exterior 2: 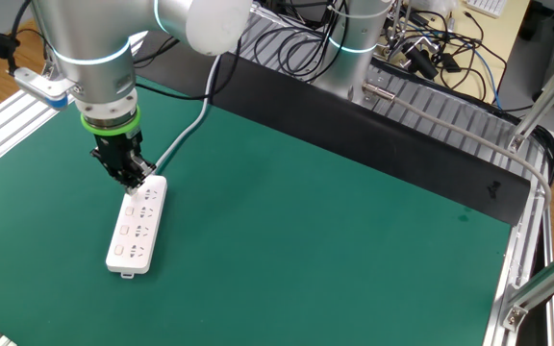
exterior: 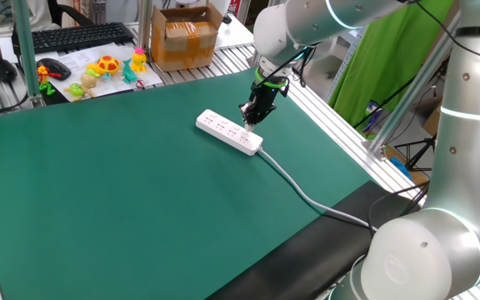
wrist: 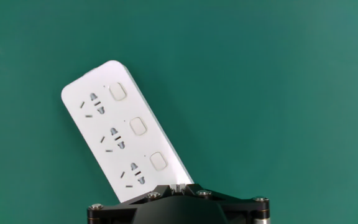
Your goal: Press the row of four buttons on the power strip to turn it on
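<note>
The white power strip (exterior: 226, 131) lies flat on the green mat (exterior: 123, 183), its grey cable (exterior: 307, 197) trailing toward the robot base. In the hand view the power strip (wrist: 104, 124) shows three square buttons (wrist: 138, 126) in a row beside the sockets. The fourth button, at the cable end, is hidden under the hand. My gripper (exterior: 249, 124) points straight down onto that cable end. Its fingertips (wrist: 178, 186) are shut together with nothing between them. From the other fixed view the gripper (exterior 2: 136, 180) meets the top of the power strip (exterior 2: 138, 231).
At the back edge stand a cardboard box (exterior: 186, 37), small plastic toys (exterior: 98, 71), a keyboard (exterior: 73, 35) and a mouse (exterior: 54, 68). Aluminium frame rails (exterior: 340, 125) border the mat on the right. Loose cables (exterior 2: 431, 48) lie behind the robot base.
</note>
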{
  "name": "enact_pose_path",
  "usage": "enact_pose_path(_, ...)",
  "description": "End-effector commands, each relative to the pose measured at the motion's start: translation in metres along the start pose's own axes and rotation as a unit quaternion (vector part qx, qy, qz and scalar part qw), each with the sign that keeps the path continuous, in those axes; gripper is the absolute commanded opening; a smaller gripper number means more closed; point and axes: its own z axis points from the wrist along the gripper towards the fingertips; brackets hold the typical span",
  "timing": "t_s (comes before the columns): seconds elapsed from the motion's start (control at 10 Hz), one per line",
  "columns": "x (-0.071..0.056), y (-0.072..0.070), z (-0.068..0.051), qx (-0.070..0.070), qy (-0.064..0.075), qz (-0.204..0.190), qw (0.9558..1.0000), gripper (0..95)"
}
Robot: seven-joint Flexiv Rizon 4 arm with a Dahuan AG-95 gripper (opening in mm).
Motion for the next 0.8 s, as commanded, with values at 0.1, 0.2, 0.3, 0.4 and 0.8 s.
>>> enact_pose_path(0.1, -0.0007, 0.0000, 0.0006, 0.000, -0.003, 0.000, 1.0000, 0.0)
enact_pose_path(0.2, -0.0007, -0.0001, 0.0018, 0.001, -0.005, 0.000, 1.0000, 0.0)
enact_pose_path(0.3, -0.0007, -0.0002, 0.0024, 0.002, -0.005, 0.000, 1.0000, 0.0)
enact_pose_path(0.4, -0.0007, -0.0003, 0.0028, 0.002, -0.005, 0.000, 1.0000, 0.0)
enact_pose_path(0.8, 0.0004, -0.0036, 0.0045, 0.003, -0.013, 0.000, 0.9999, 0.0)
